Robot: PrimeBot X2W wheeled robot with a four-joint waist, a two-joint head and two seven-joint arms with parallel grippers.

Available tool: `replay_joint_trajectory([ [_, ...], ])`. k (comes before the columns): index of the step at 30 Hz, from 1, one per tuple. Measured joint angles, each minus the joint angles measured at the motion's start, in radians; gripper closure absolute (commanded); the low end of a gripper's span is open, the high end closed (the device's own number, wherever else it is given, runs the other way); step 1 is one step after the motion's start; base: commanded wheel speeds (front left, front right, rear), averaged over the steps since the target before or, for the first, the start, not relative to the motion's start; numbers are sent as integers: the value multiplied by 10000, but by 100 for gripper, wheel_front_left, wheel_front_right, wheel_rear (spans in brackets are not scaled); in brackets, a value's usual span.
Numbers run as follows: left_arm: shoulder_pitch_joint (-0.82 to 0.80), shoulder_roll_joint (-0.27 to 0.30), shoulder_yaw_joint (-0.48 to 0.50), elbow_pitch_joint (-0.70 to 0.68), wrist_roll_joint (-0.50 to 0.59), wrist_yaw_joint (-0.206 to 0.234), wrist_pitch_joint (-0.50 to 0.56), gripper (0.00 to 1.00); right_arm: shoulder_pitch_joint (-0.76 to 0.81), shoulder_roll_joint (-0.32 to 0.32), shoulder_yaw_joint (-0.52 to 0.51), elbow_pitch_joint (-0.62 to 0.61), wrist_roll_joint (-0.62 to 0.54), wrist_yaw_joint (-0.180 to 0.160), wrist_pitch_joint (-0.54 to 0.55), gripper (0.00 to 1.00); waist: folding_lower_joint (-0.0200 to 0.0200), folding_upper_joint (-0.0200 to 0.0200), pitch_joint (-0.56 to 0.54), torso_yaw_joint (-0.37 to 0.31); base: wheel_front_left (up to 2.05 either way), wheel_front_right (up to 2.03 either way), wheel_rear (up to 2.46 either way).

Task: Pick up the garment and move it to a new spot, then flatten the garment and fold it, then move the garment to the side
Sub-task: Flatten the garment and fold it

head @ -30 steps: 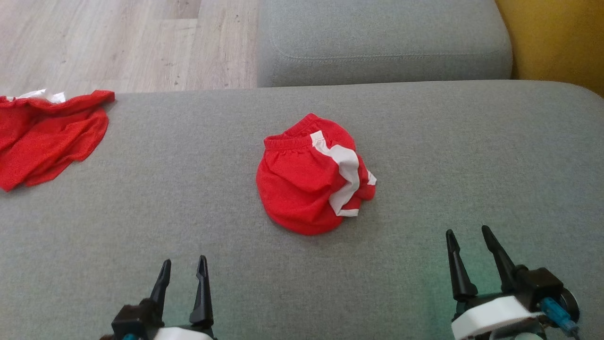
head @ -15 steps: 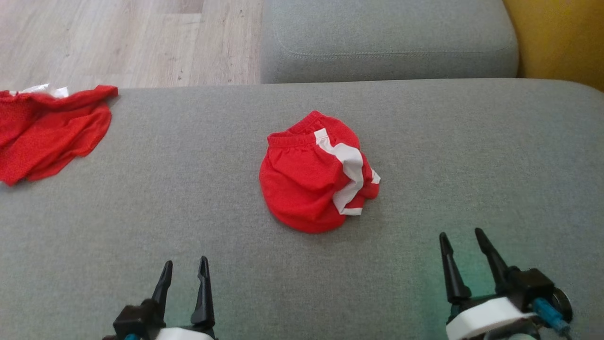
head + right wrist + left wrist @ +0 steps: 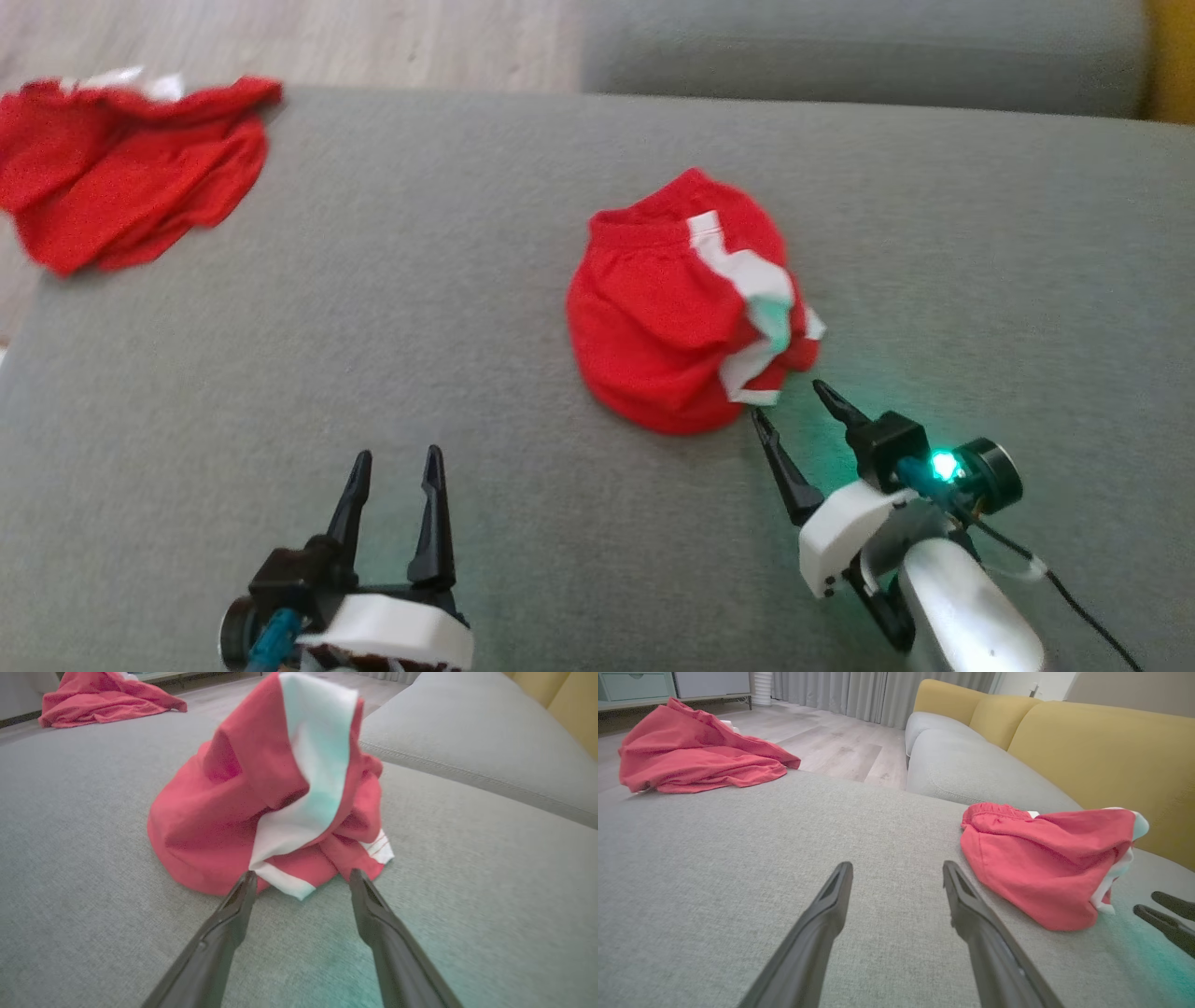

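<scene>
r claw (image 3: 789,399) apart, tips just beside crumpled red shorts (image 3: 653,317); l claw (image 3: 397,455) apart, empty.

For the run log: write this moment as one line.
right gripper: open, beside shorts | left gripper: open, apart | shorts: crumpled, unheld

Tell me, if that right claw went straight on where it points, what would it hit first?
Most likely the crumpled red garment: the open right gripper points at its near white-trimmed edge, fingertips just short of it.
</scene>
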Motion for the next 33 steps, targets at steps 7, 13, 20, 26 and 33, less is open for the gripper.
replay_joint_trajectory([
  [7, -193, -255, -4, 73, 82, -86, -2, 0, -909, -21, -184, 1442, -430, 0, 132, 0, 0, 0, 548, 725, 0, 0, 0],
  [13, -223, -387, 58, 267, 186, -242, -2, 0, -1557, -31, -502, 2213, -690, 0, -194, 76, -1, 0, 861, 1109, 0, 0, 0],
  [20, -272, -502, 184, 307, 368, -265, -4, 0, -1587, -36, -1223, 2042, -830, 0, -752, 100, -1, 0, 833, 976, 0, 0, 0],
  [26, -253, -535, 380, 334, 435, -351, -4, 0, -930, -27, -2086, 637, -1135, 0, -972, 100, -3, 0, 619, 599, 0, 0, 0],
  [33, -196, -562, 384, 341, 541, -439, -4, 0, 130, -36, -3363, -794, -2295, 0, -433, 100, -3, 0, 377, 58, 0, 0, 0],
])
